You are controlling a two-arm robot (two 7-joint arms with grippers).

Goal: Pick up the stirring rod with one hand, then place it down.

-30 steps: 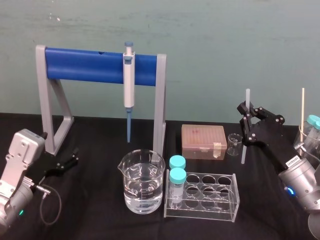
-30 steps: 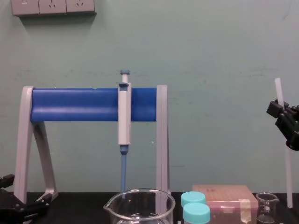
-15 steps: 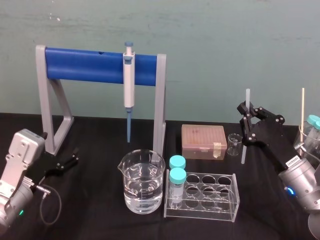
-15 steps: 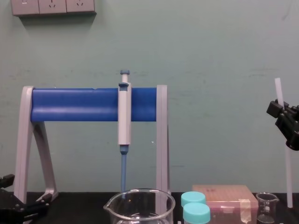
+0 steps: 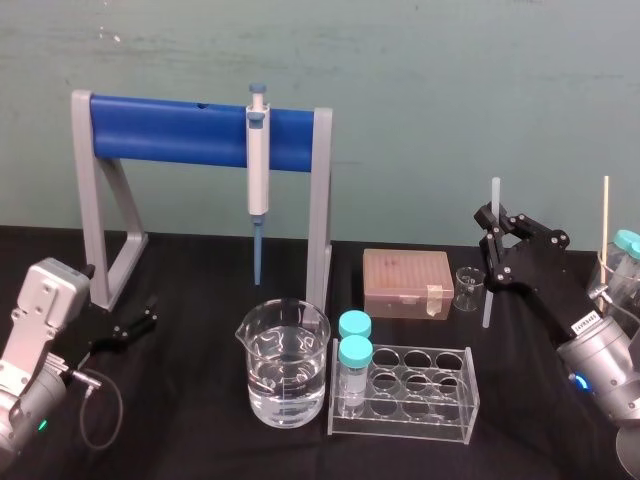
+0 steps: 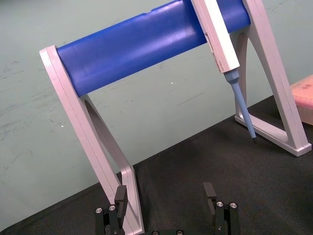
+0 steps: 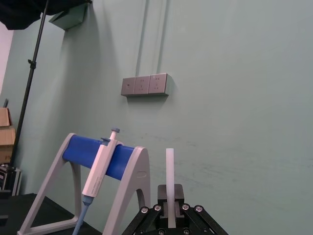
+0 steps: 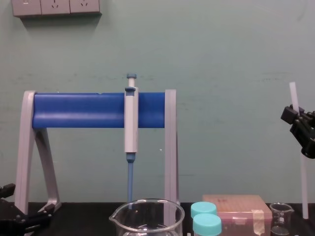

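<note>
Unmoved, right end effector [image 5: 490, 226] clamps stirring rod [image 5: 488, 292] upright by small beaker [image 5: 466, 288]; left end effector [image 5: 149, 312] open.

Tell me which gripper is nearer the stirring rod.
Right. The right gripper is shut on the stirring rod, holding it upright; the left gripper sits open far across the table, by the pipette stand.

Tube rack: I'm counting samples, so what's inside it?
Two teal-capped tubes stand in the rack's left-end slots; the other six holes are open. What the tubes hold cannot be told.
</note>
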